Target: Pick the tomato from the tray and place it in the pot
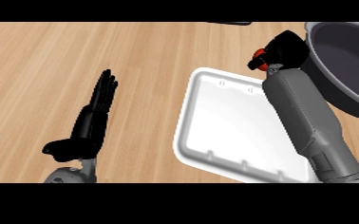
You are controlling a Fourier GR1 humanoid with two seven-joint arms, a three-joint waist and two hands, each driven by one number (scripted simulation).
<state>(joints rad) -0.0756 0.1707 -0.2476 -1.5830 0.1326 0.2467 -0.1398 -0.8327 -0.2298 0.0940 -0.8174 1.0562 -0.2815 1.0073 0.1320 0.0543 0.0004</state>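
Observation:
A red tomato peeks out from my right hand, whose fingers curl round it and hide most of it. The hand is raised beyond the far right corner of the white tray, just left of the dark grey pot at the right edge. My right forearm crosses the tray's right side. My left hand rests open at the lower left with its fingers straight and pointing away.
The wooden counter stretches bare to the left and behind the tray. A dark object shows as a thin strip at the top edge.

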